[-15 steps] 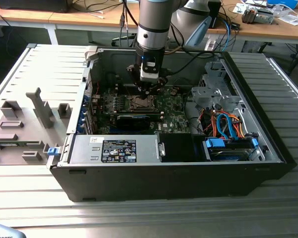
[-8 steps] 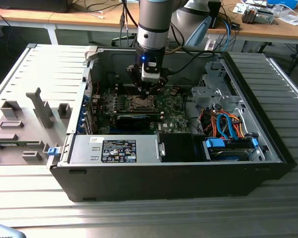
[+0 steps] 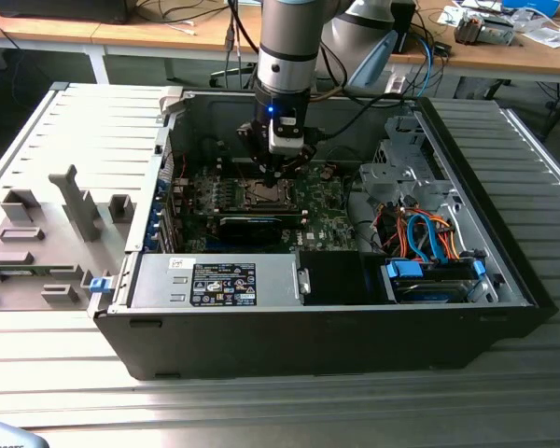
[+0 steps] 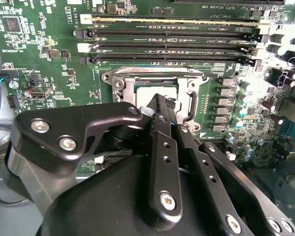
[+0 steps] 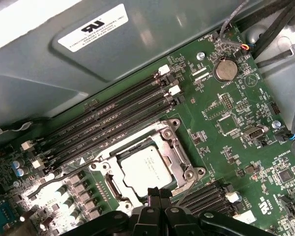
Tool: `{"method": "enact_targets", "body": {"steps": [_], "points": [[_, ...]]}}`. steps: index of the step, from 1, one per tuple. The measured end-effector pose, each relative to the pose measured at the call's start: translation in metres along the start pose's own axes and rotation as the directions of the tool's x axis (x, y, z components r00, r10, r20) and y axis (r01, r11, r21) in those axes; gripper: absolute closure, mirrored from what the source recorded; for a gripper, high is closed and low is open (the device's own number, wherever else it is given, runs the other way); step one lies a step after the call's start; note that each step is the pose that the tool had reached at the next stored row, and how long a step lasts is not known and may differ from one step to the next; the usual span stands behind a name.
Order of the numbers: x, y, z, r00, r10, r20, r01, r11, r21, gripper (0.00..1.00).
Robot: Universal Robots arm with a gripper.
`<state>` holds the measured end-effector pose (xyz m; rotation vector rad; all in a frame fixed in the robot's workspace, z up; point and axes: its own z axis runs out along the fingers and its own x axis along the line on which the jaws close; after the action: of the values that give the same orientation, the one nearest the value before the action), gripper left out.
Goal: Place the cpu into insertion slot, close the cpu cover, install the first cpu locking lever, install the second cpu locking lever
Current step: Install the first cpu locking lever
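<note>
Silvery-grey cpu point(image 5: 146, 168) lies flat in the insertion slot point(image 5: 110, 189), framed by the cpu cover point(image 5: 179, 160), at the motherboard's centre. Fingers point(image 5: 159, 194) hang pressed together, empty, over the socket.

Silver-grey arm point(image 3: 287, 37) with a glowing blue wrist light, black cables trailing, and a matte black gripper point(image 4: 160, 105), its linkage bars studded with shiny round screws.
</note>
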<state>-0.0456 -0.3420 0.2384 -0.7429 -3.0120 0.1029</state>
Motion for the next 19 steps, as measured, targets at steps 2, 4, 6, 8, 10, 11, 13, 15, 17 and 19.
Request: {"method": "enact_targets", "body": {"steps": [2, 4, 6, 8, 10, 11, 13, 15, 17, 19], "points": [[0.0000, 0.0000, 0.0000, 1.0000, -0.006, 0.0004, 0.006, 1.0000, 0.0001, 0.89], [0.0000, 0.0000, 0.0000, 0.9999, -0.012, 0.0009, 0.012, 0.9999, 0.0003, 0.89], [0.0000, 0.0000, 0.0000, 0.9999, -0.016, 0.0012, 0.016, 0.9999, 0.0003, 0.89], [0.0000, 0.0000, 0.0000, 0.9998, -0.021, 0.0015, 0.021, 0.9998, 0.0005, 0.89], [0.0000, 0.0000, 0.0000, 0.9997, -0.026, 0.0020, 0.026, 0.9997, 0.0006, 0.89], [0.0000, 0.0000, 0.0000, 0.9996, -0.028, 0.0021, 0.028, 0.9996, 0.0006, 0.89], [0.0000, 0.0000, 0.0000, 0.9995, -0.033, 0.0024, 0.033, 0.9995, 0.0007, 0.89], [0.0000, 0.0000, 0.0000, 0.9992, -0.039, 0.0029, 0.039, 0.9992, 0.0009, 0.89], [0.0000, 0.0000, 0.0000, 0.9990, -0.046, 0.0034, 0.046, 0.9990, 0.0010, 0.89], [0.0000, 0.0000, 0.0000, 0.9986, -0.052, 0.0038, 0.052, 0.9986, 0.0012, 0.89]]}}
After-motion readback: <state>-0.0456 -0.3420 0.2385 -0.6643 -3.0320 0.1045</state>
